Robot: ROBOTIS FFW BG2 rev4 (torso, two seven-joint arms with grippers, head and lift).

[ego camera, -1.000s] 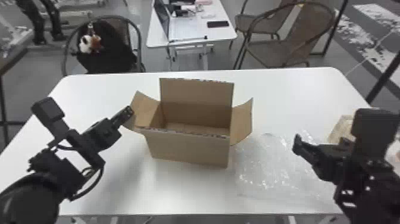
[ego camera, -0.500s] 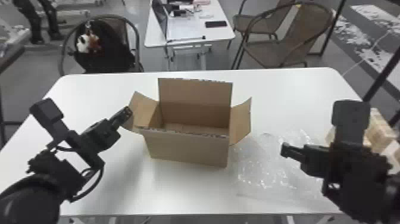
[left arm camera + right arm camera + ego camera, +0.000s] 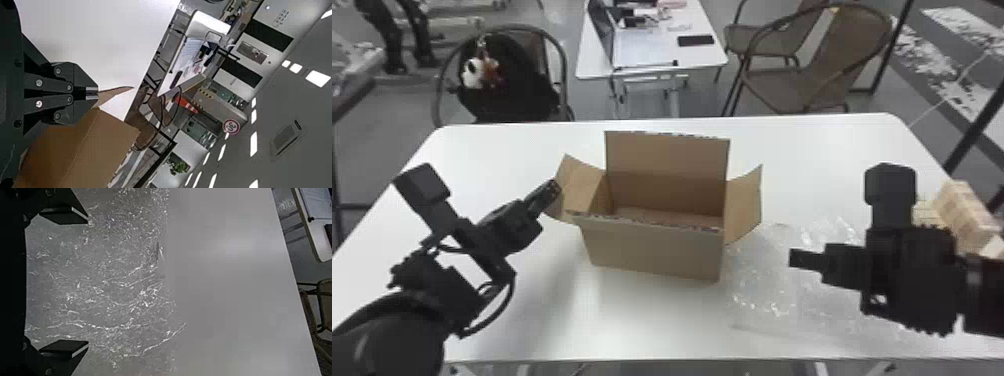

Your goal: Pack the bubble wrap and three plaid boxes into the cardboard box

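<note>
The right gripper (image 3: 88, 282), its fingers spread wide, hovers above the bubble wrap (image 3: 762, 287) lying flat on a white table (image 3: 532, 320), to the right of the open, empty cardboard box (image 3: 652, 250). The left gripper (image 3: 555, 188) is narrowed, its tips at the box's left flap (image 3: 582, 187); they pinch it. Plaid boxes (image 3: 967, 215) wait at the table's right side, partly behind the right arm. Lifting the wrap looks to be the step in hand. A clean pick likely calls for lowering until both fingers meet the film, gathering a generous fold before closing, then raising it clear of the right flap (image 3: 744, 205), since thin plastic could slip or snag.
</note>
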